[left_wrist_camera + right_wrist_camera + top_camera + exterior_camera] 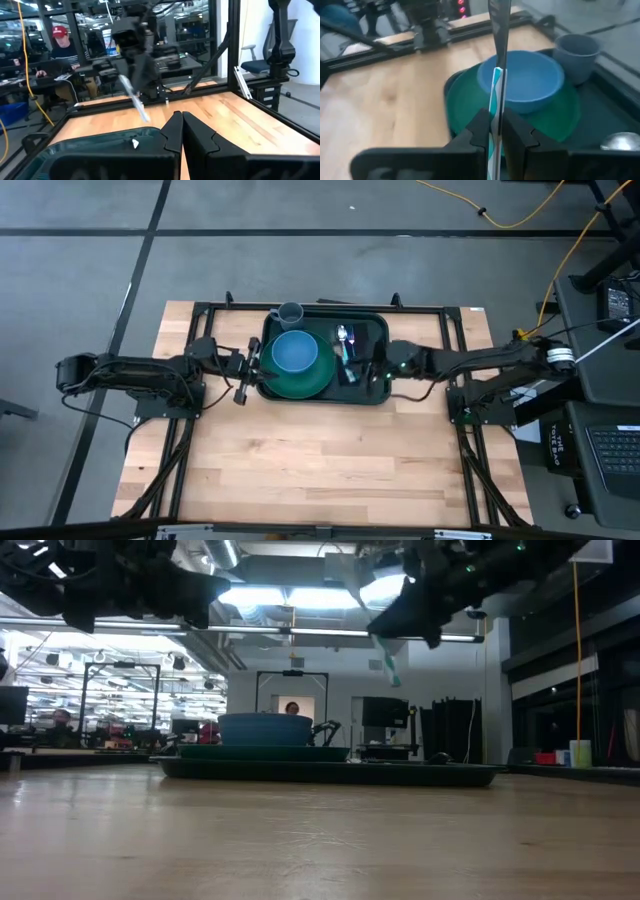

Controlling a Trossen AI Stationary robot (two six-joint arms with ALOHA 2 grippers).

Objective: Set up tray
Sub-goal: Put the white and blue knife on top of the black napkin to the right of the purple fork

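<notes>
The right jaws [493, 131] are pinching a striped-handled utensil [496, 90] upright above the tray [372, 330] near the counter's far edge; left jaws [181, 131], closed empty, are waiting beside its left rim.

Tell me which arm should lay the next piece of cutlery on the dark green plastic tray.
Right. The right gripper is shut on a metal utensil with a teal-striped handle, above the dark green plastic tray. The left gripper is shut and empty, beside the tray's left edge.

Both arms reach inward from opposite sides; the left pincer [243, 367] is closed and empty, the right pincer [368, 367] clamped tight.
</notes>
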